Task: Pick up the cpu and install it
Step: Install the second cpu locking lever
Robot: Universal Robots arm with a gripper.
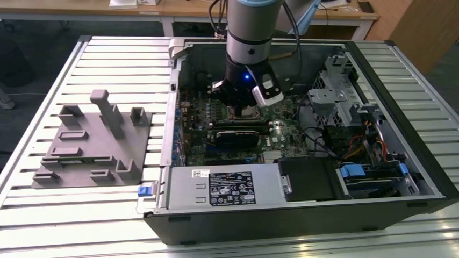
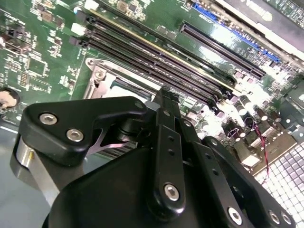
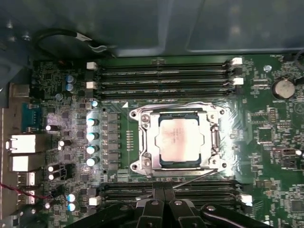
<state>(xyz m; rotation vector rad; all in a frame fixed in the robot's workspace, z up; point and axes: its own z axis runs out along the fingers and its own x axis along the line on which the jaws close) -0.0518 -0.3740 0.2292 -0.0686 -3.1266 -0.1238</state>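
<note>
Gripper (image 1: 248, 105) is poised inside the open computer case (image 1: 401, 70), low over the motherboard (image 1: 283, 131), directly above the socket area. In the first wrist view its black fingers (image 3: 153, 205) are seen pressed together with no gap between them and nothing held; the same closed linkage is seen in the second wrist view (image 2: 164, 95).

The cpu (image 3: 179, 141) is seen seated in the socket frame (image 3: 142, 142), silvery top facing up toward the camera, lying flat and level with the board. Its outline is nearly square, so no clear long axis is made out; its edges are aligned with the frame's sides and parallel to the memory slots (image 3: 164, 76). Presumably this alignment is dictated by the socket, which accepts the chip one way only.

The frame's thin wire lever (image 3: 199, 175) is seen running aslant along the edge nearest the fingers; whether it is latched cannot be told.

A grey fixture block (image 1: 93, 142) with upright posts is set on the slatted table (image 1: 43, 215), to the exterior view's left of the case, well apart from the arm.
</note>
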